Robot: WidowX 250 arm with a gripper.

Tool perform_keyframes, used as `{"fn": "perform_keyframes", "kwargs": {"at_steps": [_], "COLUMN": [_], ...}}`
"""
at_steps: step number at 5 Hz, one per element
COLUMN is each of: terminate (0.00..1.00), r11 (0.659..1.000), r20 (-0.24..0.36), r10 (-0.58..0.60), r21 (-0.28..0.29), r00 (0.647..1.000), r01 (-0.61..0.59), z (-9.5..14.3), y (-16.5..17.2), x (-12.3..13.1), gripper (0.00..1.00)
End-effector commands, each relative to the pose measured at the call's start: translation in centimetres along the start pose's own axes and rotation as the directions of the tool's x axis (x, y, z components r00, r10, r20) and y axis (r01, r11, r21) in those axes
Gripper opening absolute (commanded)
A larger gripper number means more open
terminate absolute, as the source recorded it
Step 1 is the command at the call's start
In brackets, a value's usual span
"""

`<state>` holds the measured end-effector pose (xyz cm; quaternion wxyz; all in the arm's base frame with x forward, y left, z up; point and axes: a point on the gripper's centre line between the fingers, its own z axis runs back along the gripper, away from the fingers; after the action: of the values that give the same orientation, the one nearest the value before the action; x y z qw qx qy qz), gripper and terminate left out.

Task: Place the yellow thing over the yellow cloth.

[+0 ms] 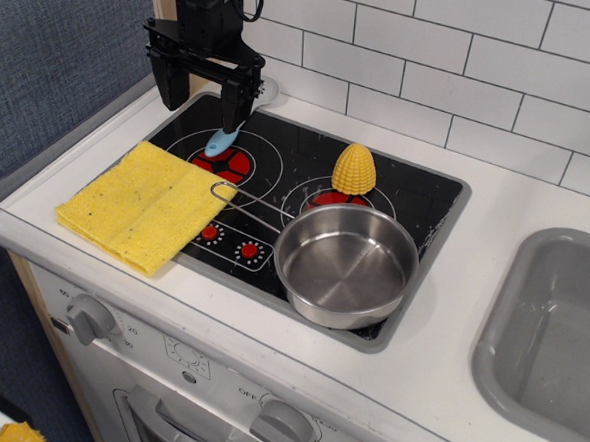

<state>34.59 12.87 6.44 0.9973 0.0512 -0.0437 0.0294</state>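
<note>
The yellow corn piece (354, 171) stands upright on the black stovetop (417, 193), on the back right burner just behind the steel pot (345, 265). The yellow cloth (143, 205) lies flat at the stove's left edge, overlapping the white counter. My black gripper (200, 103) hangs open and empty above the stove's back left corner, behind the cloth and well left of the corn.
A light blue spoon (223, 140) lies on the back left burner below my gripper. The pot's wire handle (244, 208) reaches toward the cloth. A grey sink (558, 337) is at the right. A white tiled wall (465, 61) runs behind.
</note>
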Motion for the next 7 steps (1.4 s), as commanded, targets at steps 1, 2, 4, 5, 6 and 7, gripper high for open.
{"fn": "perform_keyframes", "kwargs": {"at_steps": [1,2,4,5,6,7], "terminate": [0.00,0.00,0.00,0.00,0.00,0.00], "r11": [1.000,0.998,0.957,0.940,0.938,0.947], "r20": [0.000,0.026,0.133,0.126,0.114,0.091], "r10": [0.000,-0.066,-0.250,-0.299,-0.305,-0.289], "r21": [0.000,-0.022,-0.114,-0.133,-0.133,-0.116], "r00": [1.000,0.998,0.959,0.946,0.946,0.953], "r01": [0.000,0.066,0.265,0.314,0.319,0.299], "z": [0.0,0.7,3.6,3.3,2.6,1.5], "y": [0.0,-2.4,-9.4,-11.6,-12.8,-12.6], "x": [0.0,0.4,1.1,1.3,2.3,3.4], "gripper": [1.00,1.00,1.00,1.00,1.00,1.00]}}
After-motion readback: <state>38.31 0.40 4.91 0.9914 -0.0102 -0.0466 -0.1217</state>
